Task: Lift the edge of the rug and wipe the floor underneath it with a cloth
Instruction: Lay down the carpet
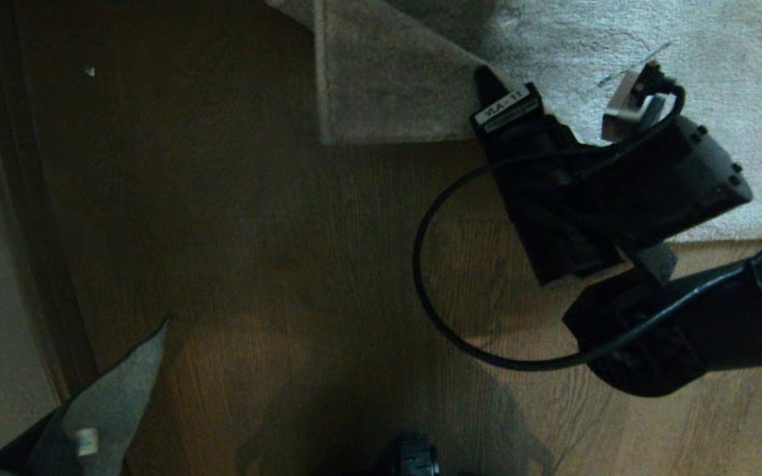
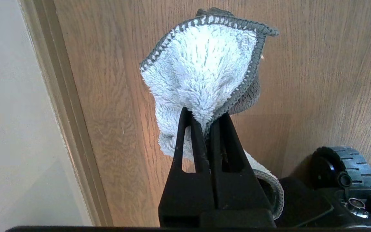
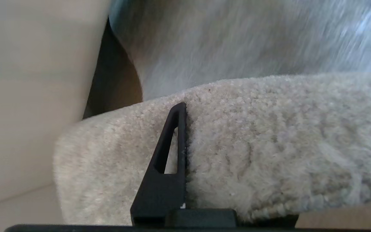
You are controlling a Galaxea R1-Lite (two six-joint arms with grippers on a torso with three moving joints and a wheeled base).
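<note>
The pale plush rug (image 1: pixel 619 39) fills the far right of the head view. Its rug edge (image 1: pixel 387 99) is turned up as a straight-sided corner flap, and my right gripper (image 1: pixel 487 82) is shut on it. In the right wrist view one black finger (image 3: pixel 172 151) presses into the pile of the rug edge (image 3: pixel 269 135); the other finger is hidden behind it. The brown plank floor (image 1: pixel 275 231) lies dark in front of the flap. At the near left the pale grey cloth (image 1: pixel 116 383) hangs from my left gripper (image 2: pixel 204 117), which is shut on the cloth (image 2: pixel 204 64) above the floor (image 2: pixel 317 80).
A wall with a skirting board (image 1: pixel 24 231) runs down the left side, and the skirting board (image 2: pixel 66 112) is close beside the cloth. A black cable (image 1: pixel 421 264) loops off the right arm. A base wheel (image 2: pixel 343 167) sits near the left gripper.
</note>
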